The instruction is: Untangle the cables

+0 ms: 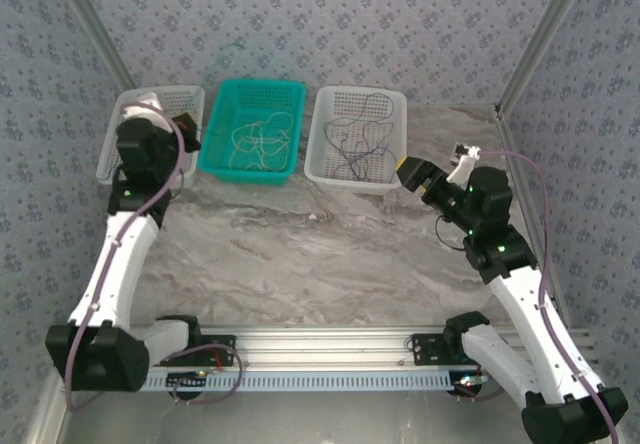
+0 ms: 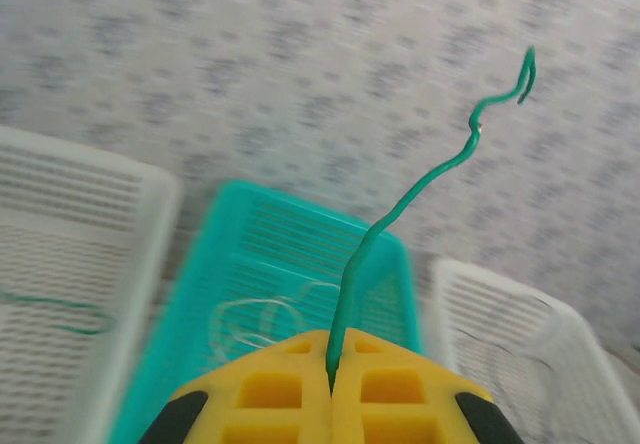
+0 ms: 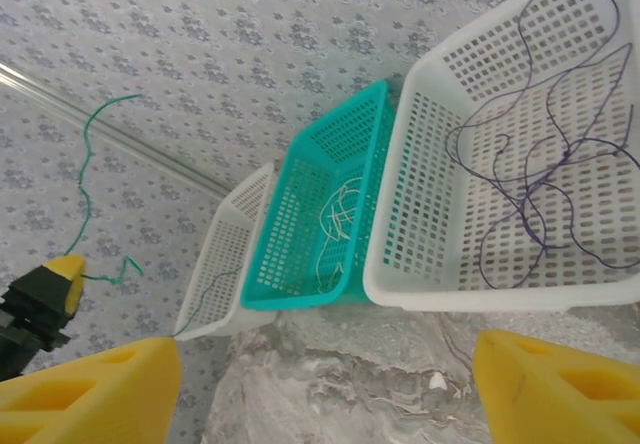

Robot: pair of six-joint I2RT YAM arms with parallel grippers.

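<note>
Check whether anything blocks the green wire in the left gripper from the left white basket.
Nothing visible does. The left gripper is shut on the green wire, in open air by the left white basket; its top is open, another green strand lying inside.

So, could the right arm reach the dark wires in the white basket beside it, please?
Probably yes: the right gripper hangs open beside the open-topped basket, with the dark wires uncovered.

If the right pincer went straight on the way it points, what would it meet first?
Probably the patterned wall beyond the white basket, ahead of the right pincer; depth is unclear, and the teal basket sits beside it.
</note>
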